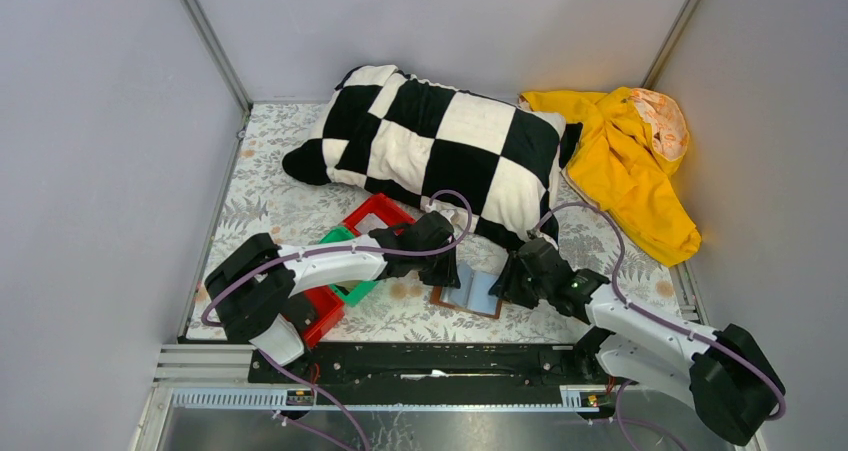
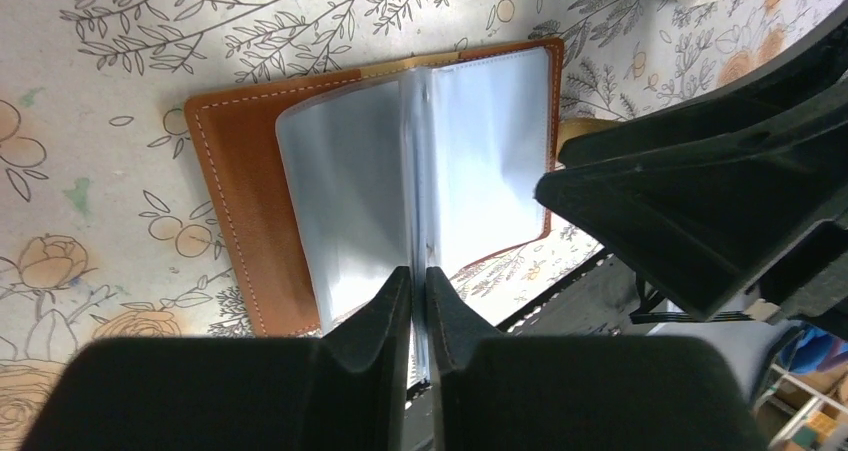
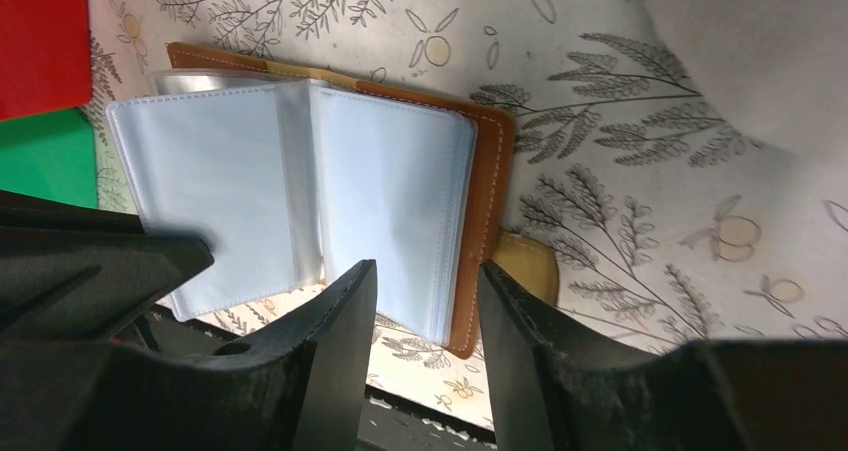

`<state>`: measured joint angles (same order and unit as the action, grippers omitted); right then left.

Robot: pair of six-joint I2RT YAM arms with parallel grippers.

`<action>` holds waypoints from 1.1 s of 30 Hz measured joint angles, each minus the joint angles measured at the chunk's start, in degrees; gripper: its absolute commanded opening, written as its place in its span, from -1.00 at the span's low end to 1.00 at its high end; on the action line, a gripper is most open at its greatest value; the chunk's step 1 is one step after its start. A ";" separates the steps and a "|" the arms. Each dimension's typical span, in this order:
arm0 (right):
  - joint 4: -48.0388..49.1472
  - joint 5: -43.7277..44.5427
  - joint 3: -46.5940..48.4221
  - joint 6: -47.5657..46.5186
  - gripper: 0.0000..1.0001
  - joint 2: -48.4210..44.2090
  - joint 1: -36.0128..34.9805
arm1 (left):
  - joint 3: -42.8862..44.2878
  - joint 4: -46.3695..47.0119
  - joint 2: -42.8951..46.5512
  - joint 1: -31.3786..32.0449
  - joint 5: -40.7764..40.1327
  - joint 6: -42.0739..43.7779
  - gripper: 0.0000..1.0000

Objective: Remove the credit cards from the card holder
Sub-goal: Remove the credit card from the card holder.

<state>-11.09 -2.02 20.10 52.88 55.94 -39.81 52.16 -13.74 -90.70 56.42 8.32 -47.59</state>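
Both arms reach low over the open card holder [image 2: 240, 181] — the left pincer [image 2: 418, 276] nips its middle sleeves [image 2: 420, 151], the right pincer [image 3: 427, 271] hovers agape at its edge.

Plain pale grey walls [image 1: 100, 121] on three sides, thin metal corner posts [image 1: 208, 41] at back. Table under white cloth with grey leaf and orange flower print [image 1: 270, 206]. Big soft black-and-white checkered pillow [image 1: 440, 141] lies at back middle. Crumpled yellow fabric garment [image 1: 625, 161] just right of pillow. Red rectangular plastic bin [image 1: 360, 211] and green rectangular plastic bin [image 1: 338, 237] in front-left of pillow, touching each other. Light even and soft.
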 measured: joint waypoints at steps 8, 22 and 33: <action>-5.81 2.16 4.96 -1.86 0.00 -2.69 -0.55 | 0.00 -0.13 0.00 0.02 -0.07 0.15 -0.80; 0.07 2.99 3.17 -0.48 -0.34 4.72 -3.06 | 0.00 -3.17 2.86 0.07 -4.87 0.15 -0.16; 1.60 3.98 1.66 1.05 -0.33 4.79 -3.17 | 0.83 -3.30 1.46 0.55 -6.01 0.37 0.02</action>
<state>-9.50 1.96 21.76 53.93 60.73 -42.98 52.99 -17.04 -89.23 56.97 2.31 -47.22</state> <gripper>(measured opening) 0.331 0.485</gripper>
